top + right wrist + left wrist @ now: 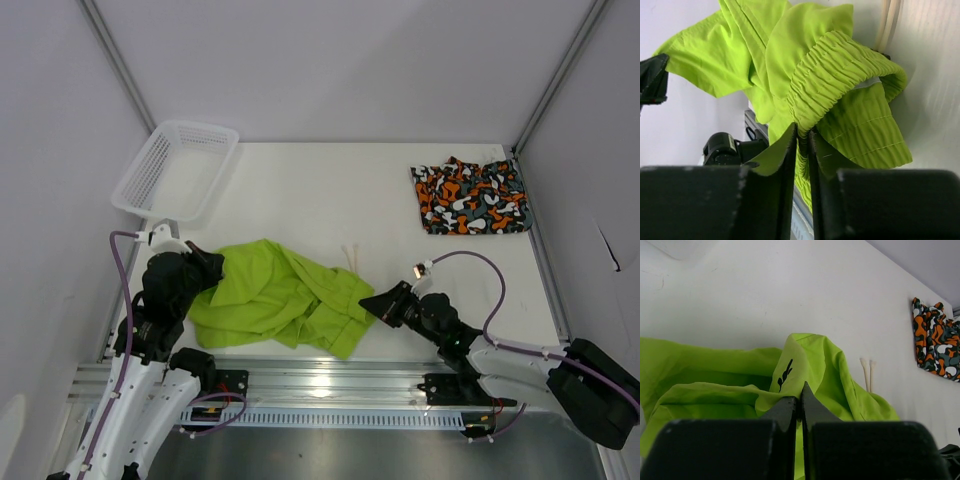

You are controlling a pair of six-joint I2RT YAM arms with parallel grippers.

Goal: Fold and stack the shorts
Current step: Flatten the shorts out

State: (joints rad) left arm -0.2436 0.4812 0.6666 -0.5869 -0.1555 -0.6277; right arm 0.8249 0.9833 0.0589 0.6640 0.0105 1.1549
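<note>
Now left pincer (pixel 801 390), right pincer (pixel 803 131) pinch lime shorts (pixel 280 295) edges; camo shorts (pixel 470 197) far-right.

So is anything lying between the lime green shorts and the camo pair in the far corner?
Two thin pale cords beside the green pair; otherwise only bare white table separates the lime green fabric shorts from the orange-and-grey camo shorts.

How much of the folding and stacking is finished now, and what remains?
Done, it seems: the camo shorts lie folded at the far right corner. In hand: the green shorts are crumpled near the front edge; the left gripper and the right gripper each pinch them, the right one at the waistband. Left: folding the green pair and stacking both.
</note>
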